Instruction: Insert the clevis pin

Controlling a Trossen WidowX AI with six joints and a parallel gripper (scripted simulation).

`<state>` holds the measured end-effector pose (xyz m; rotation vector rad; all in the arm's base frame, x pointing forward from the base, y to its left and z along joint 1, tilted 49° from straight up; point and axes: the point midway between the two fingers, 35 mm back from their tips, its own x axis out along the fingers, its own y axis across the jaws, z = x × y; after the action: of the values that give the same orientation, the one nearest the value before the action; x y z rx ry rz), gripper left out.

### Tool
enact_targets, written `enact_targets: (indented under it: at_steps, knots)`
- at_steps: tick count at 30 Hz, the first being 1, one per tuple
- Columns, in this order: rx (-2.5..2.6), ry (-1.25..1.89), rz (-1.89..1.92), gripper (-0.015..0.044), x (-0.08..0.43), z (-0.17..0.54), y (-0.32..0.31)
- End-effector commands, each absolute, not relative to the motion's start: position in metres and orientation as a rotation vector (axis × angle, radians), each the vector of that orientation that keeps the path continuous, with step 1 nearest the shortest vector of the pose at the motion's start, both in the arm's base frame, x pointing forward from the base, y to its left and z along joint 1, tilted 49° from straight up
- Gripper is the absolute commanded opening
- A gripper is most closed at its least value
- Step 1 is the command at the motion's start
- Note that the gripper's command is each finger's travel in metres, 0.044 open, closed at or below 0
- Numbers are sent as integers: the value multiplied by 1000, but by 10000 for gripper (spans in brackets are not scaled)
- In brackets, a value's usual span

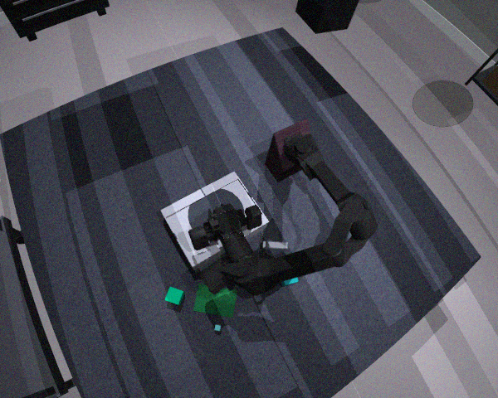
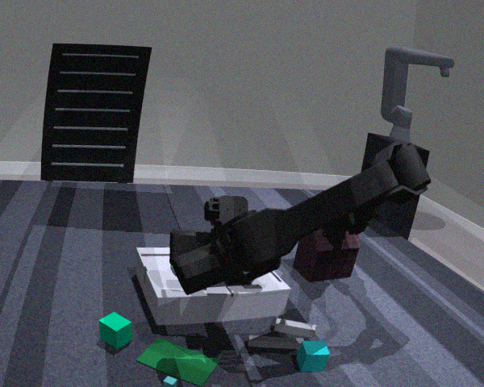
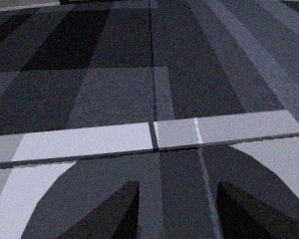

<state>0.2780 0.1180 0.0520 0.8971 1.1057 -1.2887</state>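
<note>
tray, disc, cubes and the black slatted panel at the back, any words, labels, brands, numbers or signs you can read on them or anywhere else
None can be read in any view.
Tray, disc: no text visible.
Green cube: none visible.
Black panel: pale bars only, no lettering.

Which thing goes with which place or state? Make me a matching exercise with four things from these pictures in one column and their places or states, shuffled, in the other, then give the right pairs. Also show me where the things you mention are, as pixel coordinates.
Things:
1. gripper (image 1: 212, 214) (image 3: 177, 191)
2. disc (image 1: 206, 201) (image 3: 110, 174)
3. dark red block (image 1: 279, 164) (image 2: 327, 260)
4. flat green piece (image 1: 227, 302) (image 2: 179, 359)

Places or states:
A. under the arm's base end
B. fingers apart, nothing visible between them
C. on the rug, between the tray (image 1: 184, 206) (image 2: 255, 305) (image 3: 85, 143) and the small pale blue cube (image 1: 217, 327) (image 2: 170, 380)
D. inside the tray's rim

Right pairs: 1-B, 2-D, 3-A, 4-C
</note>
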Motion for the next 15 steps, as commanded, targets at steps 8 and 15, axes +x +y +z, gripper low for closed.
enact_targets:
  at_steps: [8, 15]
  knots:
    - [897, 1108, -1283, 291, 281, 79, 126]
    - [902, 1106, -1285, 440, 279, 147, 141]
